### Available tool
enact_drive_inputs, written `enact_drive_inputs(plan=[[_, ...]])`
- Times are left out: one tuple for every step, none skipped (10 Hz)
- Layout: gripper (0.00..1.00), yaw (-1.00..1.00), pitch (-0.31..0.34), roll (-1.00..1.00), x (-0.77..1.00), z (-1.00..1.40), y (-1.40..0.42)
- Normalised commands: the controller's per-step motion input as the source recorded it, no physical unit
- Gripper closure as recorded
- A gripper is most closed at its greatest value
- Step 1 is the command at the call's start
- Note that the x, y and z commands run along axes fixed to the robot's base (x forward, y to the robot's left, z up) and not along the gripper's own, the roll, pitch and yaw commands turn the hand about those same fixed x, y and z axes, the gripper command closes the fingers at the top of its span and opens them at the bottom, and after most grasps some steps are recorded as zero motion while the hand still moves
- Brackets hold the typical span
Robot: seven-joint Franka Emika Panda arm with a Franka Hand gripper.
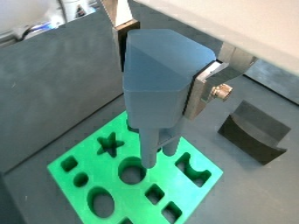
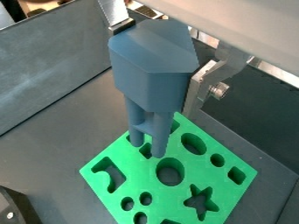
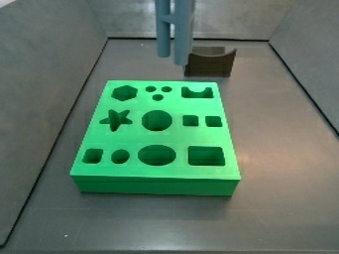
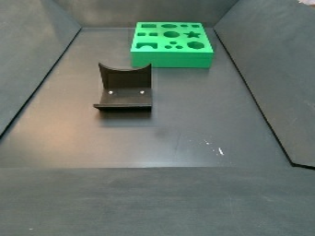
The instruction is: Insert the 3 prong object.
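Note:
My gripper [image 1: 163, 66] is shut on the 3 prong object [image 1: 158, 83], a blue-grey piece with a blocky head and long prongs pointing down. Both wrist views show the head between my silver fingers [image 2: 201, 86], with the prongs [image 2: 149, 131] hanging above the green block [image 2: 117, 166]. In a side view the prongs [image 3: 172, 30] hang in the air over the far edge of the green block [image 3: 159, 169], apart from it. A cluster of three small round holes [image 3: 159, 94] lies in the block's far row. My gripper [image 2: 162, 52] is out of view in the other side view.
A dark brown block with a curved notch [image 3: 211, 62] stands just beyond the green block; it also shows in a side view [image 4: 123, 88] and a wrist view [image 1: 254, 131]. The green block [image 4: 172, 44] has several differently shaped holes. Grey walls ring the dark floor [image 4: 185, 138].

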Motion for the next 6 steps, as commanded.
enact_drive_inputs(plan=[[1.0, -0.49, 0.0, -0.03, -0.23, -0.76, 0.52], [1.0, -0.39, 0.0, -0.03, -0.23, -0.72, 0.61], [1.0, -0.29, -0.033, -0.13, -0.18, -0.86, 0.63], [1.0, -0.24, -0.081, -0.13, -0.12, -0.81, 0.65], [1.0, -0.33, -0.16, -0.1, -0.3, -0.68, 0.51], [1.0, -0.46, -0.039, -0.07, -0.19, -0.33, 0.22]])
